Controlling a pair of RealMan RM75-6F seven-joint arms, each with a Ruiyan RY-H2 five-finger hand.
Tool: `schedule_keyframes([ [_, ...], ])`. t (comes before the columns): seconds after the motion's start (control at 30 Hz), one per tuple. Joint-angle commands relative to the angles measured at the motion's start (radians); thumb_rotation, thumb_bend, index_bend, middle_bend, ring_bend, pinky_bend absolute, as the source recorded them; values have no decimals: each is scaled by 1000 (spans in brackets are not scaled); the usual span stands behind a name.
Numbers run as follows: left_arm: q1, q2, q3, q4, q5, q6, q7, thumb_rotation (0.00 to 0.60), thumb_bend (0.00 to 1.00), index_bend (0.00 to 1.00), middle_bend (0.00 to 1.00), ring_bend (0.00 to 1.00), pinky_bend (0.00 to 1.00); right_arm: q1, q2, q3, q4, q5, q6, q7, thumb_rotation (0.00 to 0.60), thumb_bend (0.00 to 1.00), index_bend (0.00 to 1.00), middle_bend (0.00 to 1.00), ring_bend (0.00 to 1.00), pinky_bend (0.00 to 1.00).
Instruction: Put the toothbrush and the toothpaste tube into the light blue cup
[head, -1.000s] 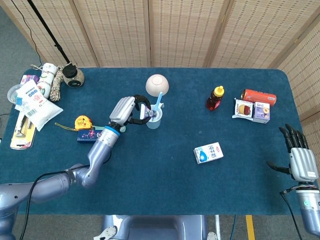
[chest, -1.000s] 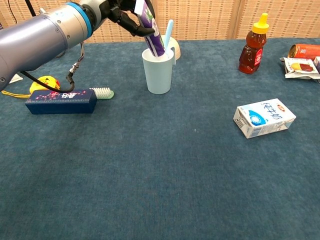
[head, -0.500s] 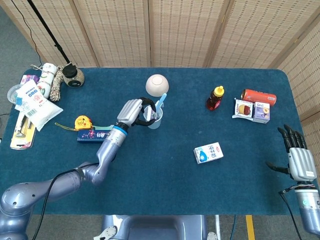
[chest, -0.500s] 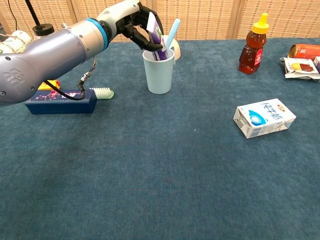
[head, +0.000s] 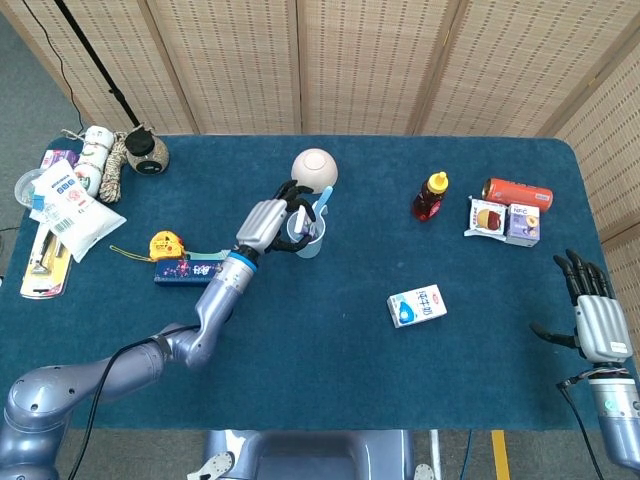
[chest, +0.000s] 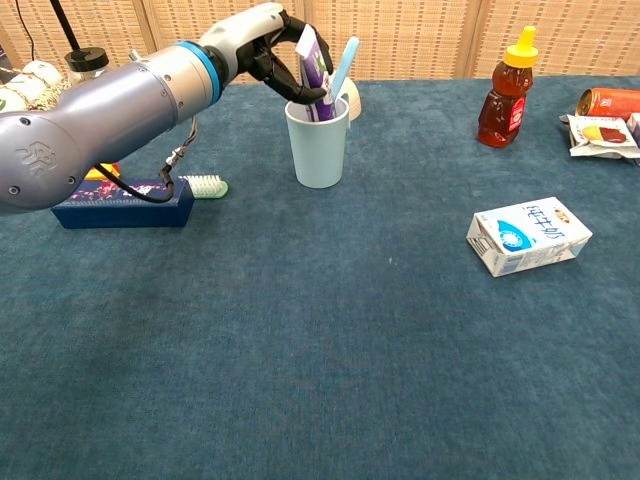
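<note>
In the head view, the left hand (head: 272, 218) is seen just beside the light blue cup (head: 307, 238), its dark fingers curled around the toothpaste tube (head: 303, 222), which stands inside the cup next to the toothbrush (head: 320, 208). Compared with a second ago, the hand has been brought closer to the cup and the tube has been sunk deeper into it. The right hand (head: 597, 318) is held at the table's right edge, fingers straight and slightly apart, with nothing in it, unchanged from before.

In the chest view, the tube (chest: 314, 72) is shown upright in the cup (chest: 317, 143), its white end up, where earlier it was tilted and higher. It is pinched by the left hand (chest: 262, 45) near the rim. The toothbrush (chest: 341, 69) leans against the rim on the right. A dark blue box (chest: 122, 203) and a milk carton (chest: 528, 235) lie where they were.
</note>
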Motion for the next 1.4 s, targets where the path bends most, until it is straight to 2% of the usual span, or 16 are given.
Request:
schedule_keyframes([
  [0.03, 2, 2, 2, -2, 3, 0, 0, 600, 334, 442, 139, 0, 265, 0, 0, 0, -1, 0, 1, -1, 600, 124, 0, 0, 0, 0],
  [0.2, 8, 10, 7, -15, 11, -3, -5, 600, 333, 332, 19, 0, 212, -1, 1, -1, -3, -1, 2, 0, 600, 124, 0, 0, 0, 0],
  [0.33, 29, 57, 29, -67, 33, -19, -20, 600, 330, 69, 0, 0, 87, -2, 4, -2, -10, -5, 6, 2, 600, 124, 0, 0, 0, 0],
  [0.4, 39, 71, 30, -86, 38, -12, -28, 600, 327, 3, 0, 0, 55, -2, 6, -3, -13, -7, 7, 4, 600, 123, 0, 0, 0, 0],
  [0.73, 130, 167, 45, -247, 108, 119, -66, 600, 319, 0, 0, 0, 0, -8, 16, -9, -36, -26, 26, 11, 600, 123, 0, 0, 0, 0],
  [0.83, 187, 239, 72, -340, 149, 184, -57, 600, 305, 0, 0, 0, 0, -11, 23, -8, -43, -32, 39, 11, 600, 124, 0, 0, 0, 0],
  [0.9, 230, 315, 106, -423, 170, 202, -26, 600, 255, 0, 0, 0, 0, -13, 25, -6, -43, -31, 46, 2, 600, 124, 0, 0, 0, 0],
  [0.97, 268, 384, 134, -498, 174, 217, 23, 600, 131, 0, 0, 0, 0, -15, 28, -4, -39, -26, 50, -25, 600, 124, 0, 0, 0, 0],
  [1.07, 363, 511, 208, -626, 189, 293, 175, 600, 22, 0, 0, 0, 0, -26, 30, 7, -36, -13, 83, -131, 600, 124, 0, 0, 0, 0],
  [1.23, 530, 661, 321, -749, 174, 441, 383, 600, 13, 0, 0, 0, 0, -44, 51, 16, -77, -11, 122, -174, 600, 124, 0, 0, 0, 0],
  [1.3, 578, 677, 347, -753, 189, 495, 411, 600, 13, 0, 0, 0, 0, -48, 61, 13, -93, -10, 124, -197, 600, 124, 0, 0, 0, 0],
  [1.4, 668, 697, 396, -729, 199, 563, 377, 600, 14, 0, 0, 0, 0, -53, 77, 6, -127, -11, 123, -248, 600, 124, 0, 0, 0, 0],
])
